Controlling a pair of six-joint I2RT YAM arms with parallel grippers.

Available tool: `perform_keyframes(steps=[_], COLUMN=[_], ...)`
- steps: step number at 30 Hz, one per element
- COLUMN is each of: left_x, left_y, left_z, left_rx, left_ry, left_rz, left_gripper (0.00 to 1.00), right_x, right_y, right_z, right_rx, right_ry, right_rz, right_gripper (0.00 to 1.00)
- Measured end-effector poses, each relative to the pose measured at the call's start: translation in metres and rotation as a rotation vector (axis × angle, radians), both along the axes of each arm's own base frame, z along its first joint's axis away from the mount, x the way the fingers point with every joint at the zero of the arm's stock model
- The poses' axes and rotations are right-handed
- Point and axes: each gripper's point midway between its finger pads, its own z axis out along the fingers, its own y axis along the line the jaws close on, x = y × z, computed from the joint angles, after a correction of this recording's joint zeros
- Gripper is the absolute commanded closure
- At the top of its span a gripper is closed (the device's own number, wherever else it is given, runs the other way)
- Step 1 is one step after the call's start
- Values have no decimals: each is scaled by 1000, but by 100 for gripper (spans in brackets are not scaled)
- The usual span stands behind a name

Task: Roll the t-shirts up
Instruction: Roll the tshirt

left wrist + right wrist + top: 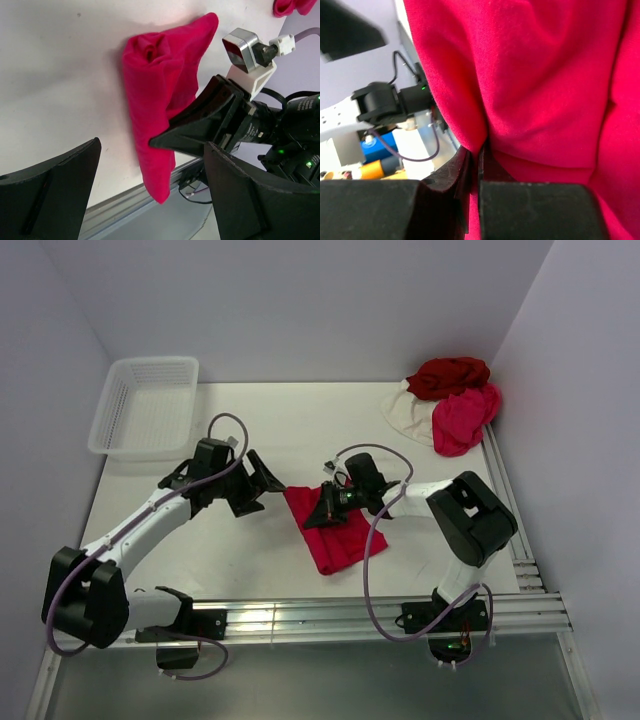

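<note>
So, 1 crimson t-shirt (332, 532) looks partly rolled, our right hand (312, 521) clamped on its fold, left hand (268, 492) spread apart nearby; 3 piled t-shirts (452, 402) await us.

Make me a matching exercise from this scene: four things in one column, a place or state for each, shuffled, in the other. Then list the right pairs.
Things
1. crimson t-shirt
2. basket
3. left gripper
4. right gripper

Places or states
A. at the far left corner of the table
B. shut, pinching red cloth
C. lying mid-table as a long folded strip
D. open, holding nothing

Pairs: 1-C, 2-A, 3-D, 4-B
</note>
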Motion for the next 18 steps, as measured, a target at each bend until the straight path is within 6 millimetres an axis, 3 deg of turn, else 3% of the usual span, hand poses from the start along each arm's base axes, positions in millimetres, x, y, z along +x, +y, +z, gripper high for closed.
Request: perform_keyframes(steps=[12, 18], left_x=[23, 35], left_y=[-41, -63], left_z=[-40, -35], left_rx=[21, 27], left_ry=[37, -12], left_rz=[-70, -127], left_gripper=[14, 13], right_x=[0, -1], right_y=[-15, -17], right_z=[5, 1], right_rx=[114, 133], right_ry=[45, 63], right_rz=[11, 29], right_gripper=[100, 100])
